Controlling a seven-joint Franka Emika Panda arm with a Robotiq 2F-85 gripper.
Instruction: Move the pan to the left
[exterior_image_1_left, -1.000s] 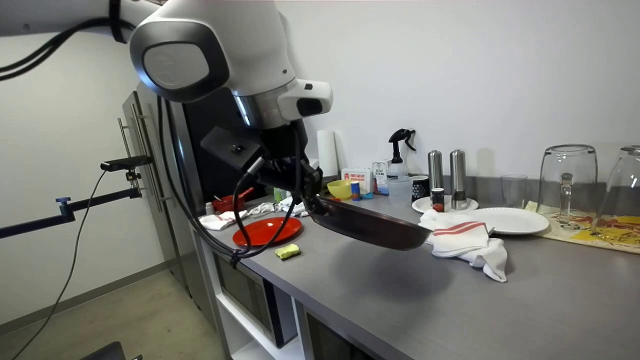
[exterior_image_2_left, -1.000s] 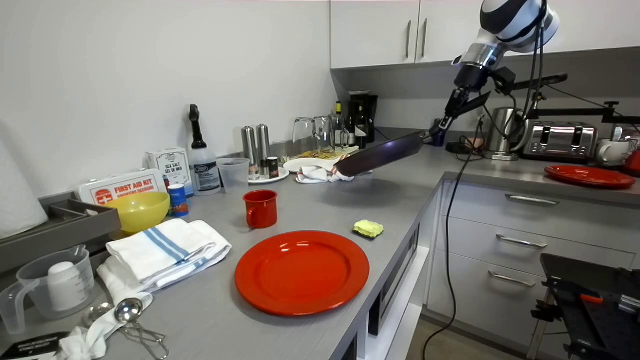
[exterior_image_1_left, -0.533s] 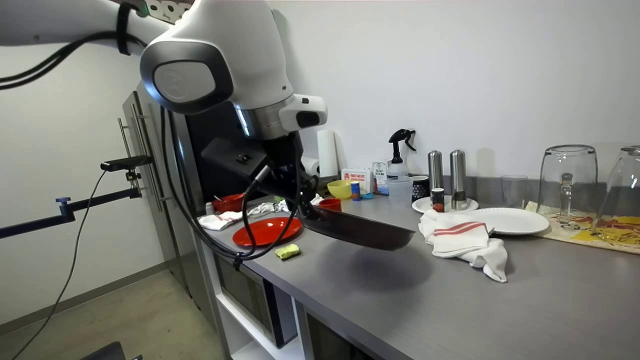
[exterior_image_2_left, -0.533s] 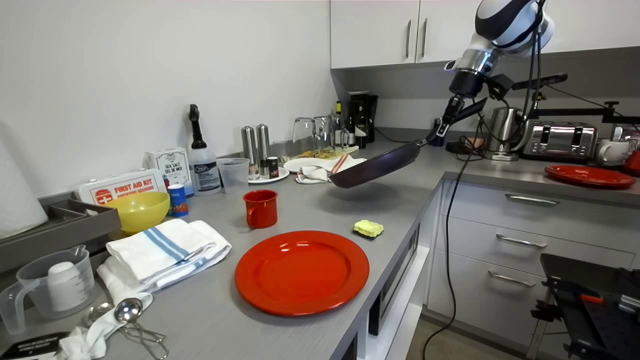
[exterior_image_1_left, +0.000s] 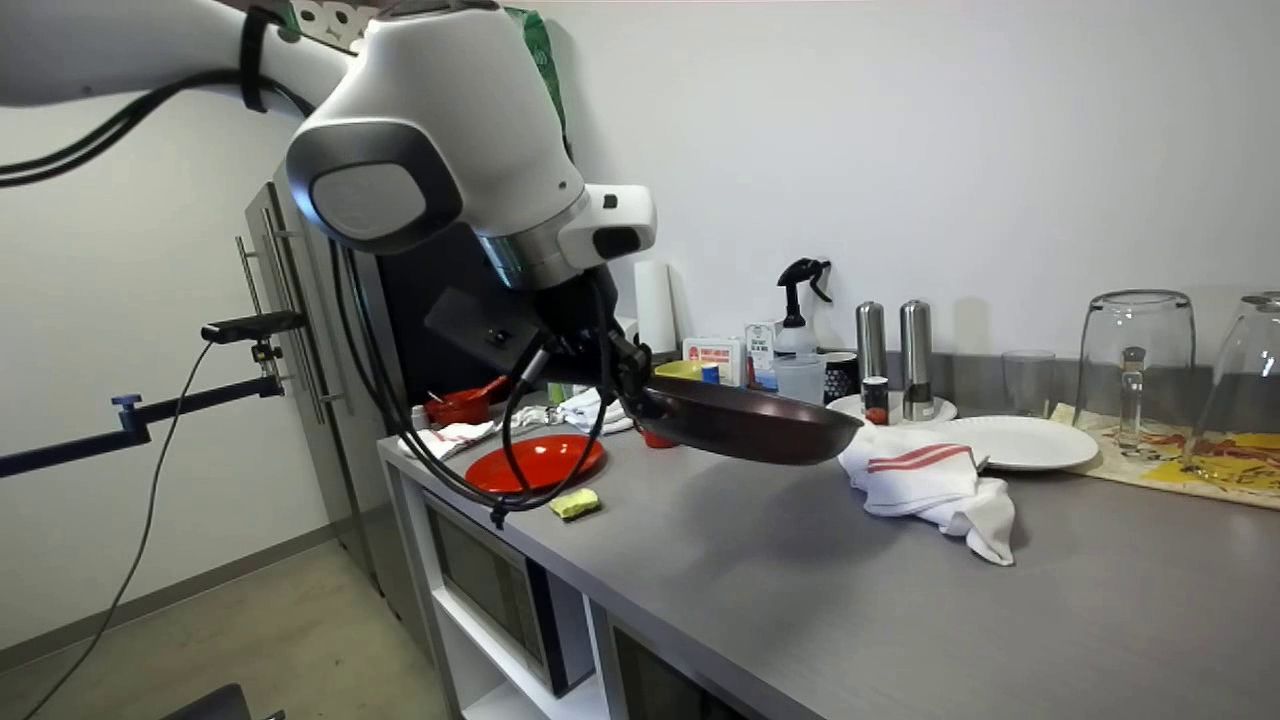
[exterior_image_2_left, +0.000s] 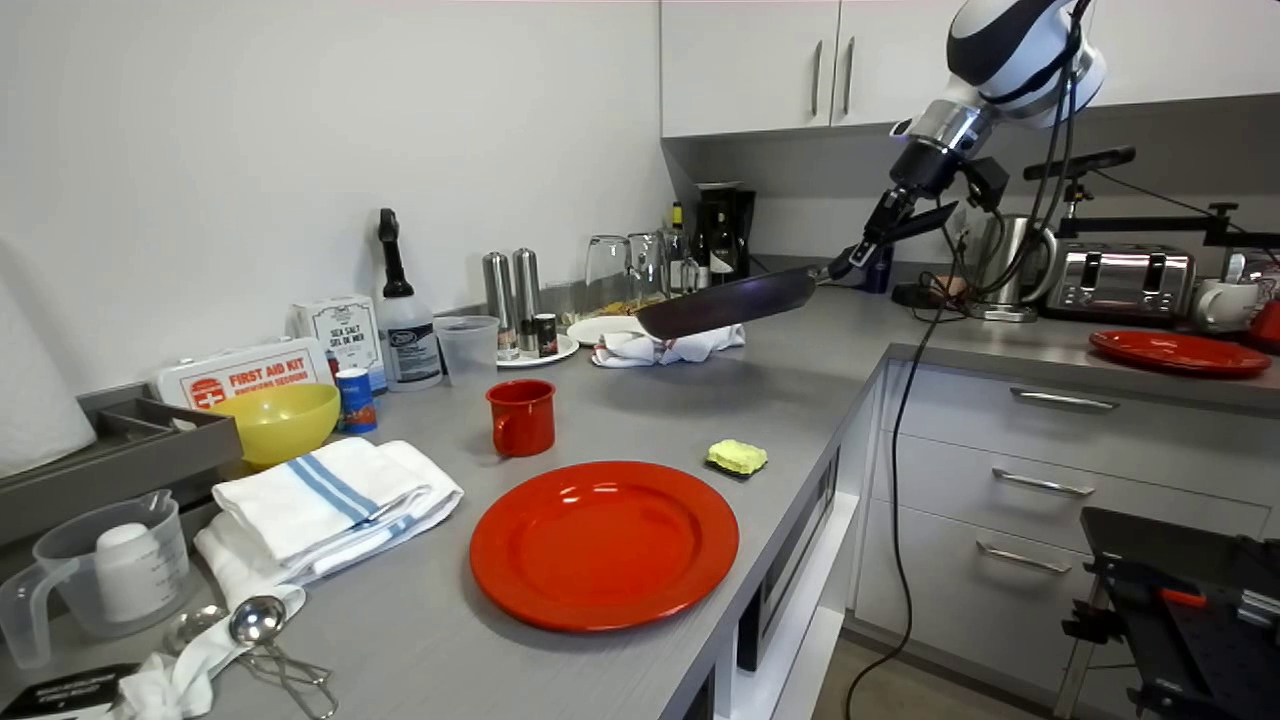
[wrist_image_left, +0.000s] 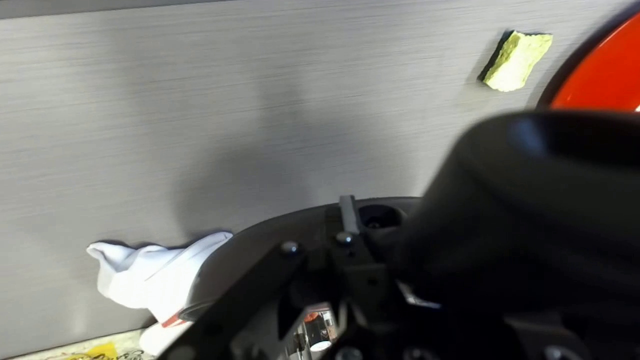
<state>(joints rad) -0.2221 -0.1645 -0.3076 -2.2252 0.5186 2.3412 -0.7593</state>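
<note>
The black pan (exterior_image_1_left: 750, 420) hangs in the air above the grey counter in both exterior views, also seen in an exterior view (exterior_image_2_left: 728, 303). It is tilted, with its far rim lower than the handle end in that view. My gripper (exterior_image_2_left: 862, 256) is shut on the pan's handle, and shows at the handle end in an exterior view (exterior_image_1_left: 634, 388). In the wrist view, the pan's dark body (wrist_image_left: 265, 235) lies behind the gripper (wrist_image_left: 357, 220), and the dark handle blurs across the right side. The handle mostly hides the finger contact.
A white towel with red stripes (exterior_image_1_left: 925, 470) lies near the pan's far rim. A yellow sponge (exterior_image_2_left: 738, 457), a red plate (exterior_image_2_left: 605, 545) and a red mug (exterior_image_2_left: 522, 418) stand on the counter. A white plate (exterior_image_1_left: 1010, 442), glass jars and grinders stand along the wall.
The pan has become more level. In an exterior view it has moved steadily left. The arm has shifted with it, and the grip on the handle stays.
</note>
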